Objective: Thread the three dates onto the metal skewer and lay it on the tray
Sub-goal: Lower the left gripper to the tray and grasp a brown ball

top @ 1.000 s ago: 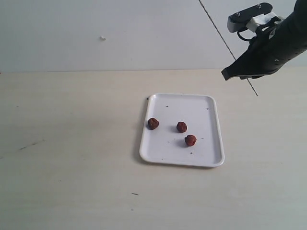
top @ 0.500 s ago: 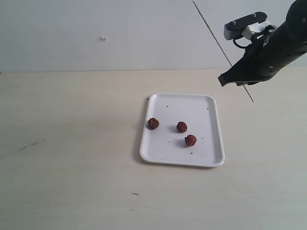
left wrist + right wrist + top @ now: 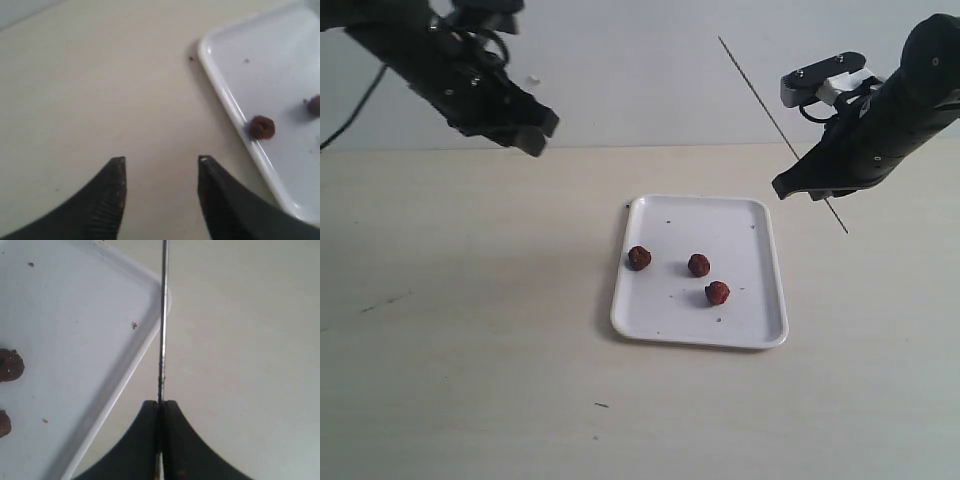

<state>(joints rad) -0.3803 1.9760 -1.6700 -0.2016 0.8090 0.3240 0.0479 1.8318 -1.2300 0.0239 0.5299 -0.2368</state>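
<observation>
Right gripper (image 3: 161,407) pinching metal skewer (image 3: 163,315) beside tray (image 3: 90,315); spread left gripper (image 3: 160,164) wanting a centred descent onto rim-side date (image 3: 262,127).

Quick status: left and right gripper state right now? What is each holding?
Left gripper: open, holding nothing.
Right gripper: closed on the thin straight grey metal skewer.

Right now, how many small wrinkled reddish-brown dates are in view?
3, all loose on the flat white rectangular tray: left date by its left rim, middle date central, right date beside that. None seems hidden.
</observation>
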